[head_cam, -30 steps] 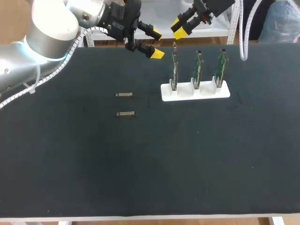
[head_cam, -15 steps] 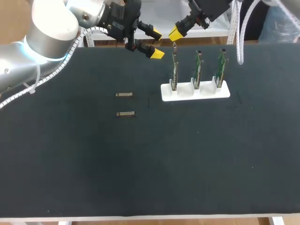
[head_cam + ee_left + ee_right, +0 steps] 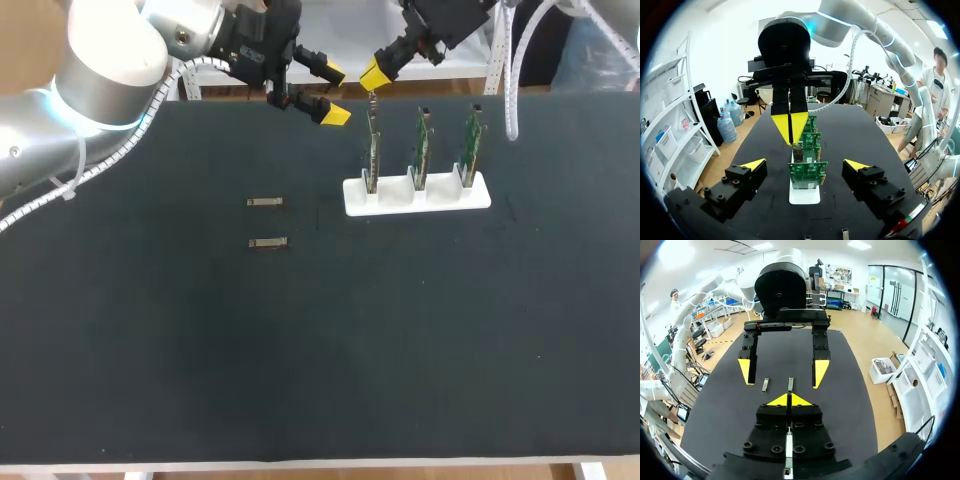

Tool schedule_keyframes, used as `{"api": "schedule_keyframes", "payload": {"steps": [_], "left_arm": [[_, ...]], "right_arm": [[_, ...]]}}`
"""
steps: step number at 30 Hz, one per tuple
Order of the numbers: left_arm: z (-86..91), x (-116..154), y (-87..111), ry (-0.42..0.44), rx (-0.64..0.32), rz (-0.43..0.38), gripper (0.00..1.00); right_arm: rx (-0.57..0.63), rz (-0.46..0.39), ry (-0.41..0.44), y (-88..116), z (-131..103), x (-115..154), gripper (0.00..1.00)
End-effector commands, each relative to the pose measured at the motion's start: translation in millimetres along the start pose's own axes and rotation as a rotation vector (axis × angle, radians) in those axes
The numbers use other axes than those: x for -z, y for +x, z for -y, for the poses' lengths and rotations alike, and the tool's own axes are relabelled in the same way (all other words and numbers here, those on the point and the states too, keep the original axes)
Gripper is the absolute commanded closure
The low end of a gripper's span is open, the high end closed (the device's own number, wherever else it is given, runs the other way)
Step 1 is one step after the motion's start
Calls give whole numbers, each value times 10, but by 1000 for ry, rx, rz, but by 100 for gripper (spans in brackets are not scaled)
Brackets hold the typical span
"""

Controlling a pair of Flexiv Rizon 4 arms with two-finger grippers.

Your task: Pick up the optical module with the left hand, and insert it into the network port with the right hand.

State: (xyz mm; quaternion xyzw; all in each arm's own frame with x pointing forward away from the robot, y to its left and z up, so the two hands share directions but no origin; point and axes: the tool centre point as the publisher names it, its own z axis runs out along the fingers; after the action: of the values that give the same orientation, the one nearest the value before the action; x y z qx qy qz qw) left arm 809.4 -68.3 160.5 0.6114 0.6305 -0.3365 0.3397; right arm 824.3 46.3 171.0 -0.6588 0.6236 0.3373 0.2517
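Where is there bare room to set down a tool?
Bare: the whole near half, in front of the two optical modules and the white board holder, and the strip right of the holder. Crowded: the far edge by the left end effector and right end effector.

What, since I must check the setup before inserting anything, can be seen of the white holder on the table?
The white holder is a long, low block, plastic by its look, lying flat on the black table toward its far side. It has three slots in a row, each holding a green circuit board upright on edge. Only the boards and the table touch it.
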Motion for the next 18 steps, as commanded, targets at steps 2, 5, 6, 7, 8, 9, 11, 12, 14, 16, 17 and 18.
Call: {"api": "schedule_keyframes", "payload": {"steps": [2,5,6,7,8,9,11,12,14,16,17,18], "left_arm": [[-23,-5,-5,4,0,-3,0],[-23,-5,-5,4,0,-3,0],[-23,-5,-5,4,0,-3,0],[-23,-5,-5,4,0,-3,0],[-23,-5,-5,4,0,-3,0],[-23,-5,-5,4,0,-3,0],[-23,-5,-5,4,0,-3,0],[-23,-5,-5,4,0,-3,0],[-23,-5,-5,4,0,-3,0],[-23,-5,-5,4,0,-3,0],[-23,-5,-5,4,0,-3,0],[-23,-5,-5,4,0,-3,0]], "right_arm": [[-6,-1,-419,16,81,3,100],[-10,-2,-419,30,77,1,100],[-11,-2,-419,36,76,1,100],[-14,-2,-419,43,73,0,100],[-16,-2,-419,51,70,-2,100],[-19,-3,-420,61,68,-6,100],[-22,-5,-420,76,65,-13,100],[-25,-5,-421,81,63,-15,100],[-28,-6,-421,96,58,-20,100],[-33,-6,-421,114,57,-25,100],[-36,-6,-421,121,55,-25,100],[-37,-5,-421,128,52,-26,100]]}}
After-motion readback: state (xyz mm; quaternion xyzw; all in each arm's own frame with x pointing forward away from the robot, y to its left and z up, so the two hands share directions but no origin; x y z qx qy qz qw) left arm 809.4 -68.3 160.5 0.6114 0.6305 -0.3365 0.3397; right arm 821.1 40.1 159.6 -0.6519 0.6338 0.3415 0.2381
